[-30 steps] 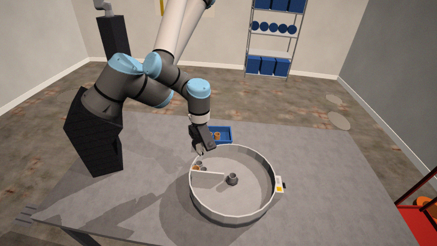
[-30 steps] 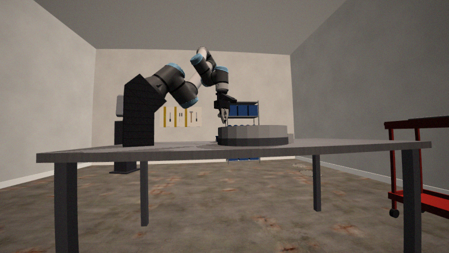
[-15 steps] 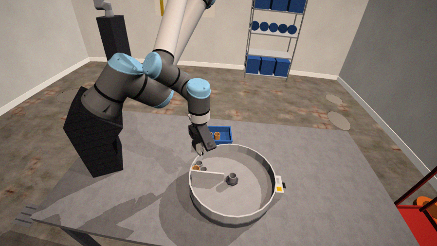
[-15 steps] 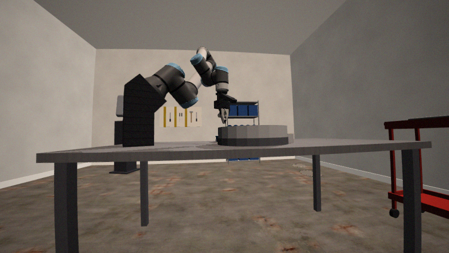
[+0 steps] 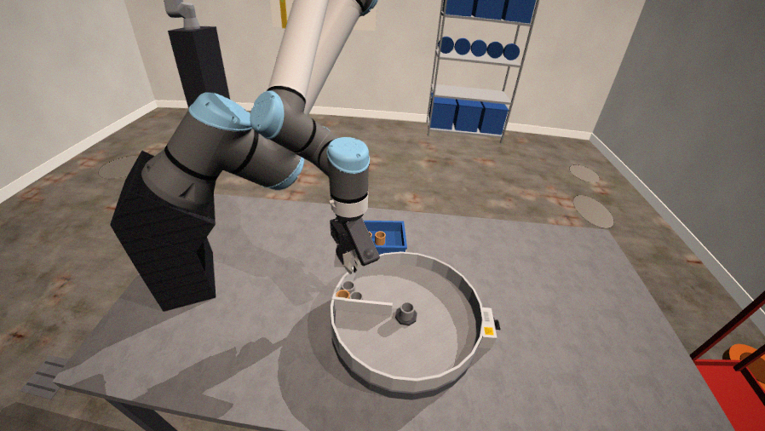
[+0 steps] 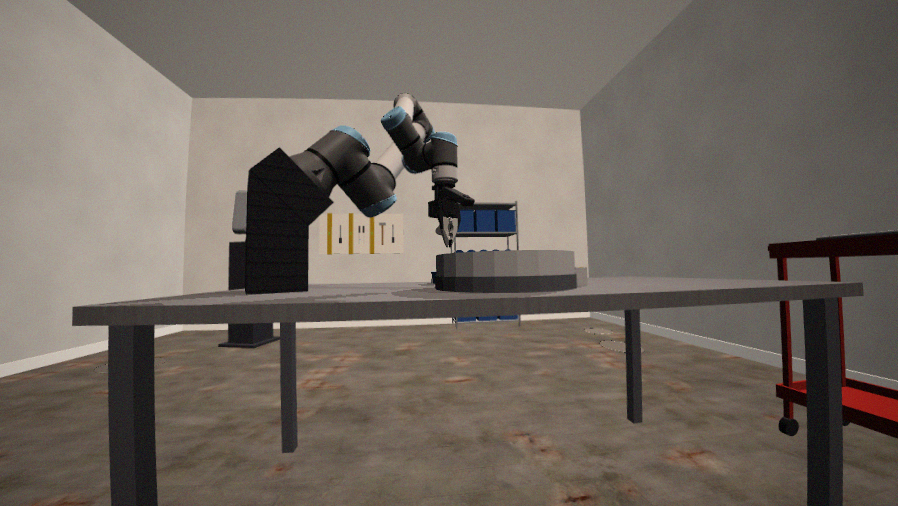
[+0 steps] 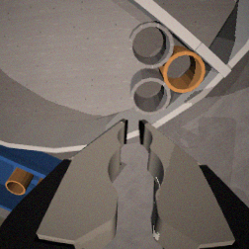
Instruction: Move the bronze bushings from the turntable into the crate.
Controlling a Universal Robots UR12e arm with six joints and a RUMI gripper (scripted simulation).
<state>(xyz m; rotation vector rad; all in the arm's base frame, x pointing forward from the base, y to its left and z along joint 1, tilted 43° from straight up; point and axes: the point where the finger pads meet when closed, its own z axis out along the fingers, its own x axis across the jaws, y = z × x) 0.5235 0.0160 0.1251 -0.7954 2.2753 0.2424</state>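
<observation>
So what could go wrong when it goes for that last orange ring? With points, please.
The bronze bushing [image 5: 342, 294] [image 7: 199, 84] sits between two steel bushings [image 5: 348, 285] [image 7: 168, 34], the divider [image 5: 364, 304] [image 7: 184, 26] and the turntable's rim [image 5: 332, 321] [image 7: 54, 149]. The gripper [image 5: 353, 269] [image 6: 449, 244] [image 7: 133, 122] might bump the divider or rim coming down. Its fingers could also shove a steel bushing aside, or pinch one instead. It holds nothing and its fingers are nearly together, so descending without opening could knock the bushing.
</observation>
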